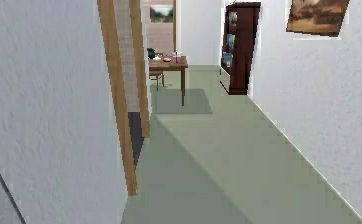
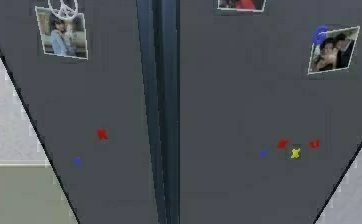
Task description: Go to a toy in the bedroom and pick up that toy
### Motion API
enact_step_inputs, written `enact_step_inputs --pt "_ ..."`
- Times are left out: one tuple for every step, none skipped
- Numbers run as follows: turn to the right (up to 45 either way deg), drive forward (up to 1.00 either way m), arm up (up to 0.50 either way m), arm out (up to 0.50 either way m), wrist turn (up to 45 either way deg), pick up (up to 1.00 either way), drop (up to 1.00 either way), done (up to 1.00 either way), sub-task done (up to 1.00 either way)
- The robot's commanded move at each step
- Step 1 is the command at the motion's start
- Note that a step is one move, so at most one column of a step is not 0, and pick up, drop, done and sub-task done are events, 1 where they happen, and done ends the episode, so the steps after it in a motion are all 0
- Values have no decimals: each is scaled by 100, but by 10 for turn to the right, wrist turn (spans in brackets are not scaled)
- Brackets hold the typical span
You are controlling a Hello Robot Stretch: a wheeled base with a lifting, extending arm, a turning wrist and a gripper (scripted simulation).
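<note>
A green floor (image 1: 229, 150) runs ahead toward a far room. In that room stands a small brown table (image 1: 169, 64) with a few small blobs on top, too small to name. In the arm side view a dark grey double-door fridge (image 2: 249, 100) stands close by.
A white wall (image 1: 49, 110) and a wooden door frame (image 1: 119, 90) close off the forward view's left. A dark bookshelf (image 1: 240, 45) stands at the far right wall, beyond a framed picture (image 1: 317, 16). On the fridge are photos (image 2: 61, 32) and small coloured magnets (image 2: 295, 152).
</note>
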Motion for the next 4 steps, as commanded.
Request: enact_step_inputs --pt "-30 0 0 0 0 0 0 0 0" --pt "0 100 0 0 0 0 0 0 0" --pt "0 55 0 0 0 0 0 0 0" --pt "-240 0 0 0 0 0 0 0 0"
